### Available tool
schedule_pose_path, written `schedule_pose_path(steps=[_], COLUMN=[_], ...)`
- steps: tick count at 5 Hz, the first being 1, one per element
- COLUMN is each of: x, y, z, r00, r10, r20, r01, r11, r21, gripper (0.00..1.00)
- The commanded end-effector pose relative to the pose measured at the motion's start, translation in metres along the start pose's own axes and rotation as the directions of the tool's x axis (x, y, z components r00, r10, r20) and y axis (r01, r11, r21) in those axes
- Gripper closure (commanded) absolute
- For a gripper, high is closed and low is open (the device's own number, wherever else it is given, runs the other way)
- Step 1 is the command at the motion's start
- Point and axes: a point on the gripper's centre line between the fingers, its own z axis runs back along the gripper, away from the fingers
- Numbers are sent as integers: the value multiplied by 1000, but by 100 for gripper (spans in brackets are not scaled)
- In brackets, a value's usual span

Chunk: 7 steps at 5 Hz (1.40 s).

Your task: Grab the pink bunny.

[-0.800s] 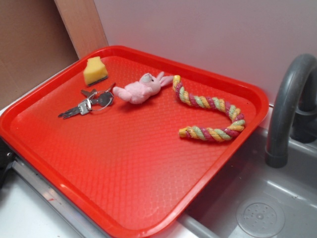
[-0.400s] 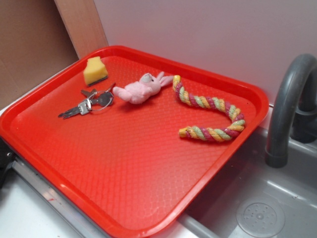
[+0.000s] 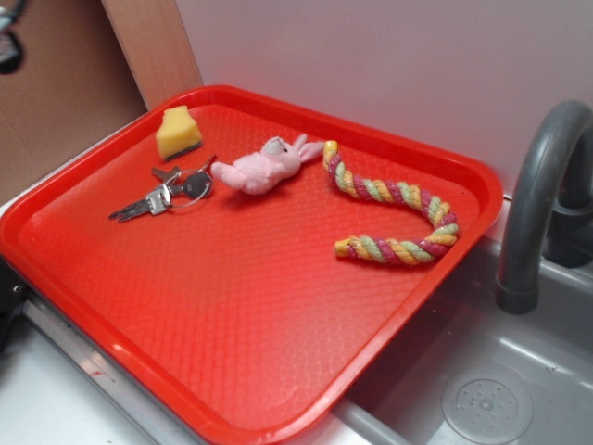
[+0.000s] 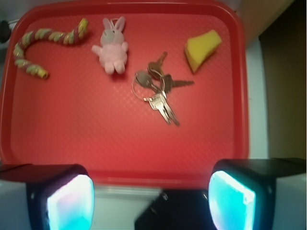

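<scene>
The pink bunny [image 3: 264, 167] lies on the red tray [image 3: 278, 334] near its far side, ears toward the twisted rope. In the wrist view the pink bunny [image 4: 112, 47] lies at the upper left, ears pointing away. My gripper [image 4: 150, 201] is open and empty, high above the tray's near edge, its two glowing pads [image 4: 72, 203] far apart at the bottom of the wrist view. In the exterior view only a dark bit of the arm [image 3: 9, 42] shows at the top left corner.
A bunch of keys [image 3: 167, 193] lies left of the bunny, a yellow sponge wedge [image 3: 178, 133] behind them. A pink-yellow-green twisted rope [image 3: 394, 218] curves to the bunny's right. A grey faucet [image 3: 537, 195] and sink [image 3: 486, 403] stand right of the tray.
A dark part of the arm has come into the exterior view at the top left corner. The bunny, keys, sponge and rope have not moved.
</scene>
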Motion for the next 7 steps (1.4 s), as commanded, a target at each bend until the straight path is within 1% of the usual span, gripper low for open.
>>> schedule_pose_path(steps=[1, 2, 3, 4, 5, 6, 7], x=[74, 99, 119, 120, 122, 112, 109], y=[-40, -61, -73, -68, -61, -58, -58], z=[-34, -60, -95, -118, -153, -177, -189], r00=[990, 987, 992, 996, 998, 999, 998], r10=[-46, -44, -51, -36, -46, -33, -46], r20=[134, 154, 119, 86, 39, -25, -48], r01=[41, 38, 42, 26, 42, 36, 52], r11=[998, 998, 996, 993, 992, 991, 989], r21=[40, 41, 74, 113, 118, 130, 138], gripper=[0, 0, 0, 0, 0, 0, 100])
